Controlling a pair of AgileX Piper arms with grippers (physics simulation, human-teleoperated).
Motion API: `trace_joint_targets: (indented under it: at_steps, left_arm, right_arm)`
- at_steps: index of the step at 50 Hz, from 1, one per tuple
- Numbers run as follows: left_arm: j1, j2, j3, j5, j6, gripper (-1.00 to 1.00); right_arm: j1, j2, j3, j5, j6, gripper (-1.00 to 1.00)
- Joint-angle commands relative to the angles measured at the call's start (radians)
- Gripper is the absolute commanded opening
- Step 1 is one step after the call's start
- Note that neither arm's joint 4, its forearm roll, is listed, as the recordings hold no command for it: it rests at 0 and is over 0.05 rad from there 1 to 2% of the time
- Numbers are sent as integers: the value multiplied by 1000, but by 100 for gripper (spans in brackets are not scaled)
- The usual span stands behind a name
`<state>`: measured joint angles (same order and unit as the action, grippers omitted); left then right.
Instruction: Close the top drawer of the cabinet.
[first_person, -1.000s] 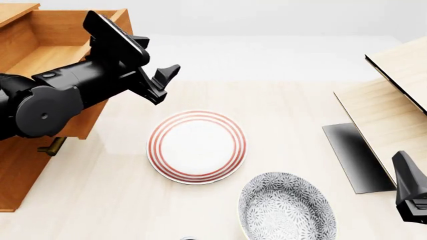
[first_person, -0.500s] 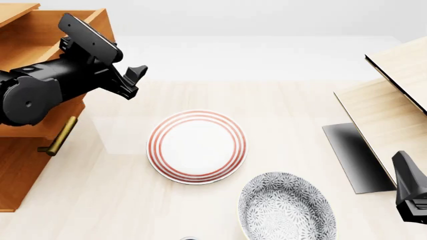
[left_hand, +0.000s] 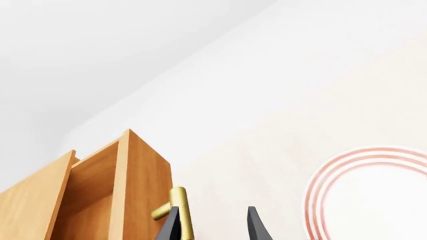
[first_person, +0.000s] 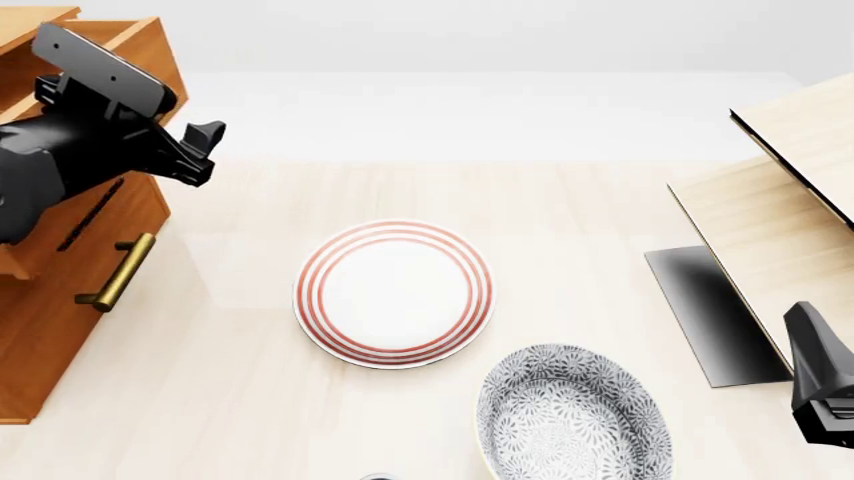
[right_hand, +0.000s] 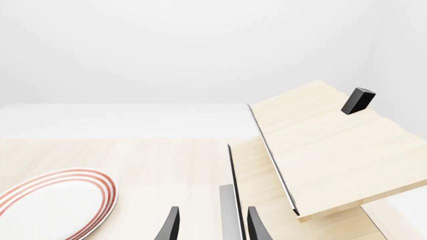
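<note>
The orange-brown cabinet (first_person: 54, 330) stands at the table's left edge. Its top drawer (first_person: 150, 45) sticks out only a little, mostly hidden under my left arm. In the left wrist view the top drawer (left_hand: 143, 190) shows its front panel, a strip of its inside and its brass handle (left_hand: 179, 205). My left gripper (first_person: 200, 155) is open at the drawer's front; in its wrist view (left_hand: 213, 227) one fingertip lies against the handle, with nothing between the fingers. The lower drawer's brass handle (first_person: 118, 272) shows below. My right gripper (right_hand: 213, 227) is open and empty at the near right.
A red-ringed white plate (first_person: 394, 293) lies mid-table and a grey patterned bowl (first_person: 571, 415) sits near the front edge. A pale slanted-panel wood structure (first_person: 787, 200) with a dark flat panel (first_person: 707, 315) stands at the right.
My left arm has moved left and back toward the cabinet, and the top drawer has slid most of the way in. The lower handle was already in sight. The right arm has not moved.
</note>
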<state>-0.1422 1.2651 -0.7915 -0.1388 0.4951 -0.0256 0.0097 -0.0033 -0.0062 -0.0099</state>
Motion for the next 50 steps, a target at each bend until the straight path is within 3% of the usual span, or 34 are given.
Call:
trace_joint_targets:
  at_steps: [1,15,24,33,50]
  left_arm:
    - [102,83,-24,-29,21,100]
    - [197,82,-18,-49,51,100]
    - [247,111,3,-116,102,100]
    - [354,162,-10,-184,150,100]
    - [424,194,-22,-238,185,100]
  right_arm:
    - [0,0,0,0,0,100]
    - [0,0,0,0,0,100]
    - [0,0,0,0,0,100]
    - [0,0,0,0,0,100]
    - [0,0,0,0,0,100]
